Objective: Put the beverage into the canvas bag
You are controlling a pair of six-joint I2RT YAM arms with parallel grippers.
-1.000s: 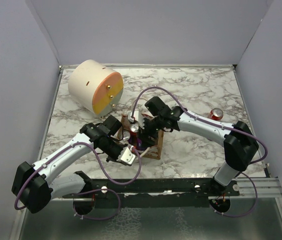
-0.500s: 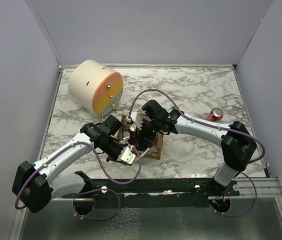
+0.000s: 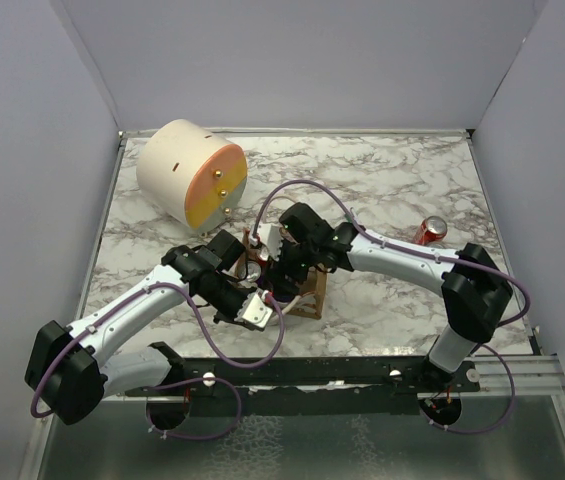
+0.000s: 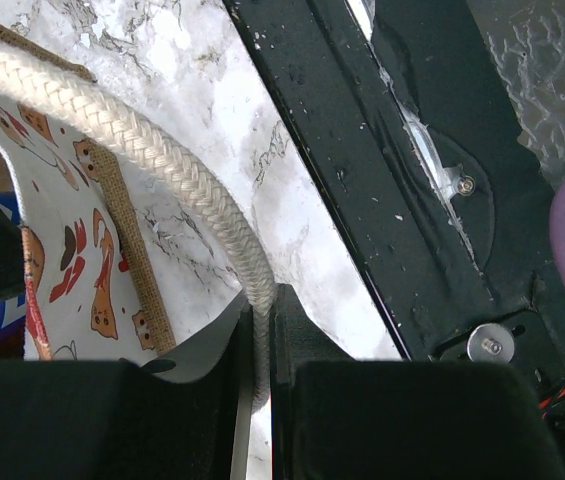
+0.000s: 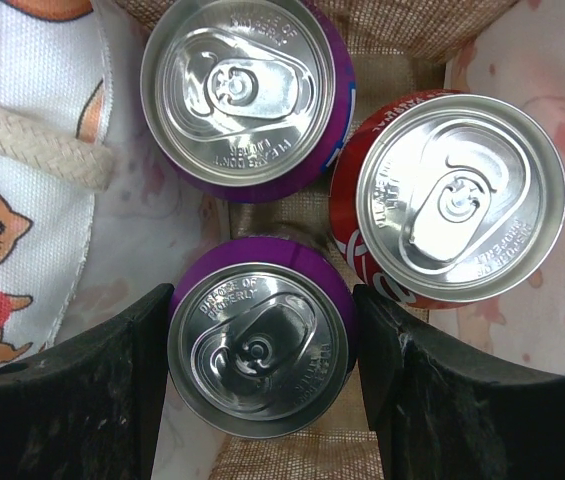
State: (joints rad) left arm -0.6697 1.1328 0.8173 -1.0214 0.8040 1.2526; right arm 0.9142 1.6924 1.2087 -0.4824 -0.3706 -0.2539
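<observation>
The canvas bag stands open at the table's middle, tan with a white band printed with red marks. My left gripper is shut on its cream rope handle at the bag's near left side. My right gripper is down in the bag's mouth, its fingers pressed on both sides of a purple beverage can. Another purple can and a red can stand upright inside the bag next to it.
A large cream-and-orange cylinder lies at the back left. A red can lies on the marble table at the right. The black mounting rail runs along the near edge.
My right gripper has barely moved, still in the bag's mouth with the purple can. The left arm has held still on the handle.
</observation>
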